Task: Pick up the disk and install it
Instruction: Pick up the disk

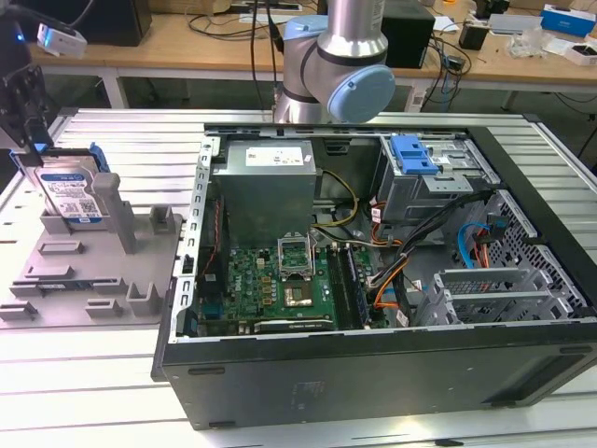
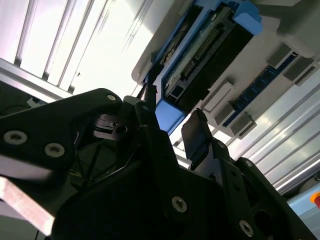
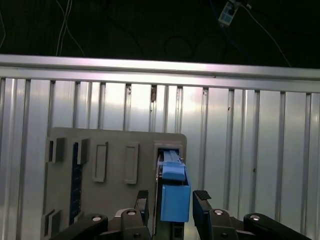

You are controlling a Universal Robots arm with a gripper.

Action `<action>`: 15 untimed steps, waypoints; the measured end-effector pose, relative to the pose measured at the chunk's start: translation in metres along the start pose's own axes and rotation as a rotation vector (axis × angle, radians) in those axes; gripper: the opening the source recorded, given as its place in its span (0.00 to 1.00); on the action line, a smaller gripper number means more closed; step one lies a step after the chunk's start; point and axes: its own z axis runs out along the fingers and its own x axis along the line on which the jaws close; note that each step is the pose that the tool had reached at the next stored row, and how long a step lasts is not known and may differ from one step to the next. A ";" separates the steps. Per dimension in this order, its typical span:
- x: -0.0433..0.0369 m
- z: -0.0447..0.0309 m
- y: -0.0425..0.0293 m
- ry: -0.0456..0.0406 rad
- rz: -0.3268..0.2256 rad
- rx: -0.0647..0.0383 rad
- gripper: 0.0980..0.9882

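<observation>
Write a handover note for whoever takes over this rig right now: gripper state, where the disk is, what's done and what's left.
The gripper is open, with its fingers on either side of the disk's blue caddy end and not clamped on it.
The disk stands on edge in the grey holder tray at the exterior view's left, outside the open computer case.
Done: the arm is lined up over the disk.
Left: the disk is not yet gripped or lifted, and it is not yet installed in the case's drive cage.
</observation>
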 end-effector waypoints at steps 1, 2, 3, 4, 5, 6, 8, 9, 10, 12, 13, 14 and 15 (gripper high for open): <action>0.0000 0.0008 0.0001 0.0000 0.001 0.000 0.43; -0.0001 0.0014 0.0001 -0.0001 0.002 0.000 0.43; -0.0001 0.0021 0.0001 0.0000 0.003 0.000 0.43; -0.0001 0.0027 0.0001 -0.0001 0.003 0.000 0.43; -0.0001 0.0036 0.0001 -0.0002 0.004 0.000 0.43; -0.0002 0.0046 0.0000 -0.0001 0.006 0.000 0.43; -0.0002 0.0068 0.0000 -0.0003 0.008 0.000 0.43; -0.0003 0.0078 0.0000 -0.0003 0.009 0.000 0.43; -0.0003 0.0085 0.0000 -0.0003 0.010 0.000 0.43; -0.0003 0.0094 0.0000 -0.0003 0.011 0.000 0.43; -0.0003 0.0098 0.0000 -0.0004 0.011 0.000 0.43; -0.0004 0.0105 0.0000 -0.0004 0.012 0.000 0.43; -0.0004 0.0109 -0.0001 -0.0005 0.012 0.000 0.43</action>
